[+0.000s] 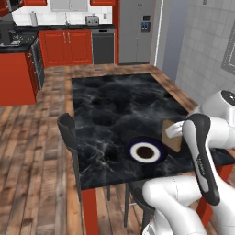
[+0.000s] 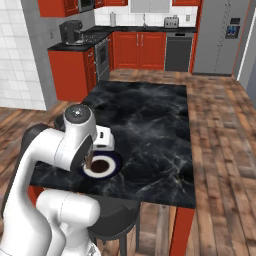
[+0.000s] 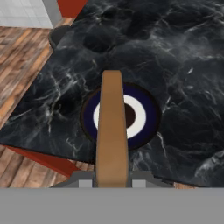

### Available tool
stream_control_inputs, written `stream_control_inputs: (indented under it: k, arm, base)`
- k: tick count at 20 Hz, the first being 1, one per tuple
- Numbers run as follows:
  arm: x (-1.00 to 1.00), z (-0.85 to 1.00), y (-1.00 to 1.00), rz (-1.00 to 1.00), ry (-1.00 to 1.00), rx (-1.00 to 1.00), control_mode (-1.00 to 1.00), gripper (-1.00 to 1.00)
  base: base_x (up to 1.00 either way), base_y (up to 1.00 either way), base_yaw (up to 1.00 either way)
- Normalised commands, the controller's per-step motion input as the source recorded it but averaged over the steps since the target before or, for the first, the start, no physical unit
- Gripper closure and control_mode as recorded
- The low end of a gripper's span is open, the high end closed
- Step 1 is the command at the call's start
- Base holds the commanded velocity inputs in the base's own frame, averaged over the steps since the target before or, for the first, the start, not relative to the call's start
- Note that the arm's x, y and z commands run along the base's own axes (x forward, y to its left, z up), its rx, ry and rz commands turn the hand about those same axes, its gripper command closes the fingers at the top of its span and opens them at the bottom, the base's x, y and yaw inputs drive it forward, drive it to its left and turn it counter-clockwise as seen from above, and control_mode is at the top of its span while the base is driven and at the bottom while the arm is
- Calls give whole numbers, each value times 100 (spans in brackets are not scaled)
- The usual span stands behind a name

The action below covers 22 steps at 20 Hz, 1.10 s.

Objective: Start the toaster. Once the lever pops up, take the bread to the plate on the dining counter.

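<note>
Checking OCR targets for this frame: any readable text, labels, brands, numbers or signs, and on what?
None readable.
White robot arm's dark link: a small pale mark, too blurred to read.
Steel fridge's dispenser panel: blue patch, no legible characters.
Round blue-rimmed white plate, brown bread slice, black marble dining counter: no lettering.

bread (image 3: 112, 127): thin brown slice, held edge-on above plate, off counter. plate (image 1: 146, 152): small, round, dark blue rim, white ring, dark centre; flat on counter near its near edge. counter (image 1: 114, 110): glossy black white-veined marble top, red legs. toaster (image 1: 92, 20): silver-grey box, far off on kitchen worktop at back wall.
</note>
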Motion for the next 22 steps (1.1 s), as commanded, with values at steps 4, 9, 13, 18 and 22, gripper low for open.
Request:
stream_control_inputs:
  k: [4,9,13,18,22]
  arm:
    - [34,-26,0,0,0,0,-100,100]
    - [33,-13,1,0,0,0,-100,100]
    - [36,-6,4,0,0,0,-100,100]
    - [27,-13,6,0,0,0,-100,100]
    - [13,-21,9,0,0,0,-100,100]
  base:
    - [0,0,0]
    - [0,0,0]
    - [0,0,0]
    - [0,0,0]
    - [0,0,0]
